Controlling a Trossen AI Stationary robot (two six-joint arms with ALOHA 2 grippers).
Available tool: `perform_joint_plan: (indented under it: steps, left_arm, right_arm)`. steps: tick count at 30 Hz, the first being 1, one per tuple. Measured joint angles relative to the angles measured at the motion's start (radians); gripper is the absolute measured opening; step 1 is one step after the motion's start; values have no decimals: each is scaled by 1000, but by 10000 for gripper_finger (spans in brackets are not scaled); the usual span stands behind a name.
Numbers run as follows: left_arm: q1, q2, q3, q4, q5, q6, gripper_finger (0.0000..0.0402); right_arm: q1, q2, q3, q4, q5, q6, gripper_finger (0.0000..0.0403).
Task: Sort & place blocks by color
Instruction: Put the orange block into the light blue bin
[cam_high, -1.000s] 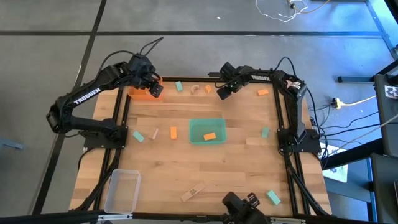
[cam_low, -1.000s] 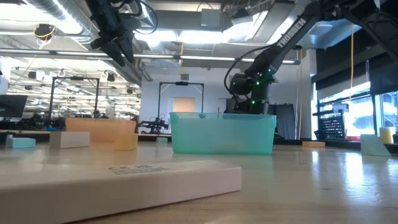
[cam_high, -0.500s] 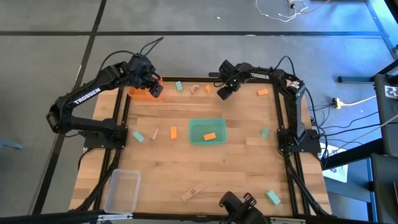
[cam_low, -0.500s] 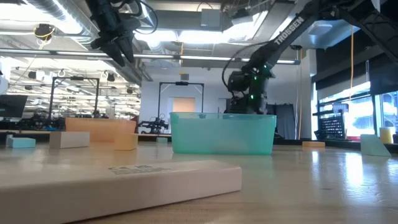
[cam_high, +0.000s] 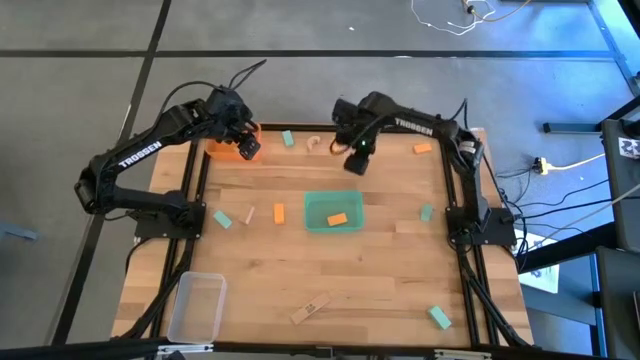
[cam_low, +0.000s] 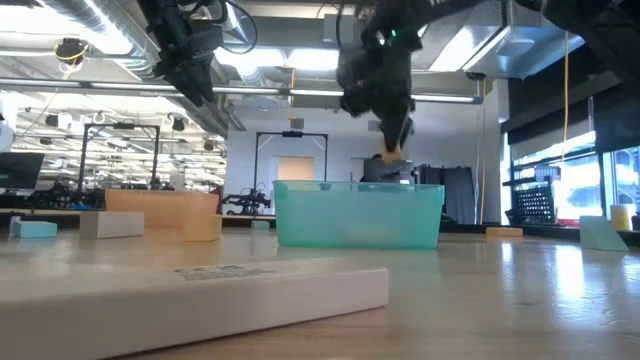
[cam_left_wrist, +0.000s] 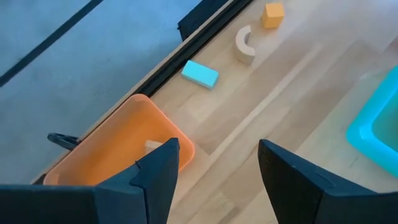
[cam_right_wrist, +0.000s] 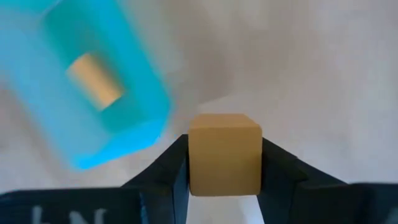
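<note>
Landmark throughout: the green tray (cam_high: 333, 212) at mid-table.

Far left and near side of it: a clear tray (cam_high: 197, 305), nothing in it that shows. Left and far side: an orange tray (cam_high: 226, 149) at the table's back edge, with the left gripper (cam_high: 243, 137) hovering above it, fingers half open and empty; a pale block (cam_left_wrist: 153, 146) lying inside that tray. Loose to the left of the green tray: a mint block (cam_high: 222, 219), a pale wood piece (cam_high: 250, 214), an orange block (cam_high: 279, 212). Behind it, along the back edge: another mint block (cam_high: 288, 139) and a pale arch piece (cam_high: 313, 145).

Inside the green tray: one orange block (cam_high: 337, 218).

Just behind the green tray, raised above the table: the right gripper (cam_high: 355, 160), jaws clamped on an orange cube (cam_right_wrist: 224, 154), seen in the low view hanging over the tray's back wall. Step in hand, by the look of it: carrying this cube after pickup.

Next move, as a judgement: a drop into the green tray, not a swing leftward to the orange one; no room needed from the left gripper parked there.

Right of the green tray: an orange block (cam_high: 423, 148) behind, a mint block (cam_high: 426, 212) level with it, another mint block (cam_high: 440, 317) toward the near edge, a long pale block (cam_high: 310, 309) in front.
</note>
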Motion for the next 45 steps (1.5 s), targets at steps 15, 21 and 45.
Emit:
perform_joint_plan:
  steps: [15, 21, 45]
  left_arm:
    - [0, 0, 0, 0, 0, 9, 210]
    - [0, 0, 0, -9, 0, 9, 210]
    - [-50, 0, 0, -140, 260, 88, 210]
  right_arm:
    - [254, 0, -164, 240, -88, -22, 129]
    - [255, 0, -277, 358, -88, -23, 129]
    - [252, -10, -253, 325, -86, -16, 262]
